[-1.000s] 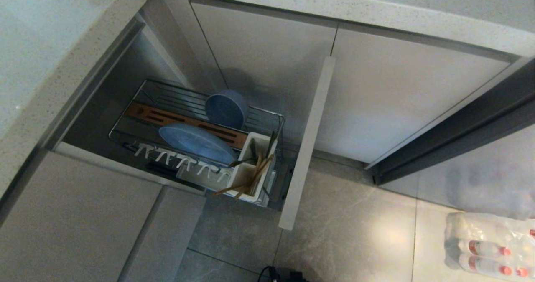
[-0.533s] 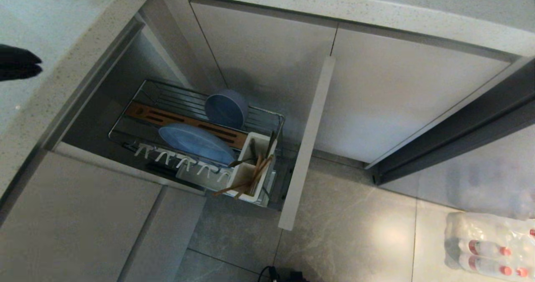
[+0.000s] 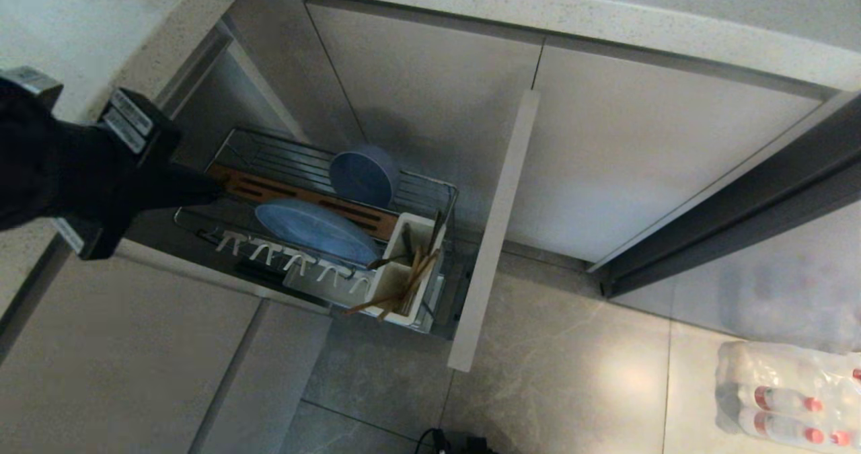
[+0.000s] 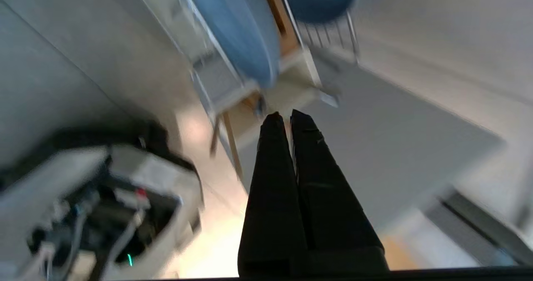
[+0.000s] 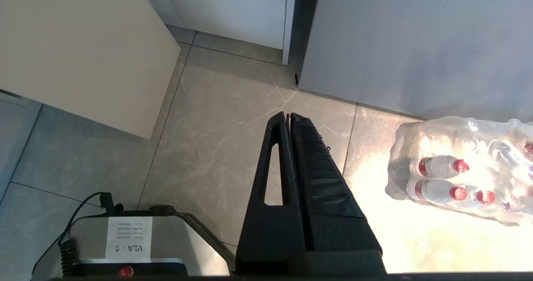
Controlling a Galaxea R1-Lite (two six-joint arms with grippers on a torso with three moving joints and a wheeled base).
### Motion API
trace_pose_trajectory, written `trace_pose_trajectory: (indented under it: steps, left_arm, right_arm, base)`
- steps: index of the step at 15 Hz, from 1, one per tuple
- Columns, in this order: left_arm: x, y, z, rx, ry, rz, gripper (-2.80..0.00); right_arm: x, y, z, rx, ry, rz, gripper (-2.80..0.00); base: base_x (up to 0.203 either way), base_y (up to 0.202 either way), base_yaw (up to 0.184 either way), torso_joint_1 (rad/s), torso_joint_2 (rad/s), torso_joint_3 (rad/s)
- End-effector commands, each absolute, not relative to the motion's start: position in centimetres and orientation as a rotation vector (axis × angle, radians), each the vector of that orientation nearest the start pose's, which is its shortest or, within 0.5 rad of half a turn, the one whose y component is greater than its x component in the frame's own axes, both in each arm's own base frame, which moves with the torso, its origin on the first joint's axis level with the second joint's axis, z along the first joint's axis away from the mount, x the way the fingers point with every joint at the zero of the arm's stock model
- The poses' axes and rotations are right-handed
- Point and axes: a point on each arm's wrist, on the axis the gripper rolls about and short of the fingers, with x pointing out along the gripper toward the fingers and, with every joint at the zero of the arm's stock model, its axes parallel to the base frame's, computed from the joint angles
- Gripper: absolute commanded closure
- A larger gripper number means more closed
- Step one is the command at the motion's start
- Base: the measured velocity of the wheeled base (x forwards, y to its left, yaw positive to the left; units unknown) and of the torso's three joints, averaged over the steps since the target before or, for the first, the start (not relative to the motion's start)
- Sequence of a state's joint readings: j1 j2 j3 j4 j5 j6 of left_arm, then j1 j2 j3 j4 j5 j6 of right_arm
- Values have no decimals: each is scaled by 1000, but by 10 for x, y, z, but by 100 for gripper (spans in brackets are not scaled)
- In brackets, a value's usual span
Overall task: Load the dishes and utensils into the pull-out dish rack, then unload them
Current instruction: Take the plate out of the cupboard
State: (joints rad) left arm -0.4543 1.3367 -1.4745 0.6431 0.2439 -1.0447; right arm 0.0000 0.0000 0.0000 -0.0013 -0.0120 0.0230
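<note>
Head view: the pull-out dish rack (image 3: 430, 195) is drawn out of the cabinet, a narrow chrome wire basket whose long axis runs from the dark cabinet opening at left toward its flat beige front panel (image 3: 494, 232), which stands edge-on. A brown slotted wooden strip (image 3: 296, 197) runs lengthwise down the basket, with a row of white hooks (image 3: 289, 255) along the near side. The plate (image 3: 316, 231), shallow, round, matte dusty blue, stands on edge in the strip's slots, leaning, its face turned toward the near side with the hooks. The bowl (image 3: 363, 175), smaller, same matte blue, is tipped on its side against the far wires, its opening facing the same way. The white plastic caddy (image 3: 407, 269) sits at the panel end; light-brown wooden chopsticks (image 3: 397, 289) lean out of it, tips angled toward the near floor. A slim dark handle in the caddy may be the fork; I cannot tell. My left gripper (image 3: 208, 188) reaches in over the rack's cabinet end, fingers pressed together and empty, pointing along the rack toward the plate. In the right wrist view, my right gripper (image 5: 287, 116) hangs over grey marbled floor tile, jaws pressed together, holding nothing.
</note>
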Motion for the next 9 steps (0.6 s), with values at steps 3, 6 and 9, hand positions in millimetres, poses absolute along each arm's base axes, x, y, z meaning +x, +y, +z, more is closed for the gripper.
trace_pose_trajectory:
  steps: [3, 6, 9]
  left_arm:
    - [188, -101, 325, -767, 490, 143, 0]
    - [193, -122, 310, -713, 480, 147, 0]
    - [202, -135, 297, -679, 474, 181, 0]
  right_arm:
    - [-23, 0, 76, 23, -1, -12, 0]
    - [-23, 0, 76, 23, 0, -12, 0]
    - [-23, 0, 76, 24, 0, -12, 0]
  base:
    - [0, 0, 0, 0, 0, 0]
    - [0, 0, 0, 0, 0, 0]
    - [0, 0, 0, 0, 0, 0]
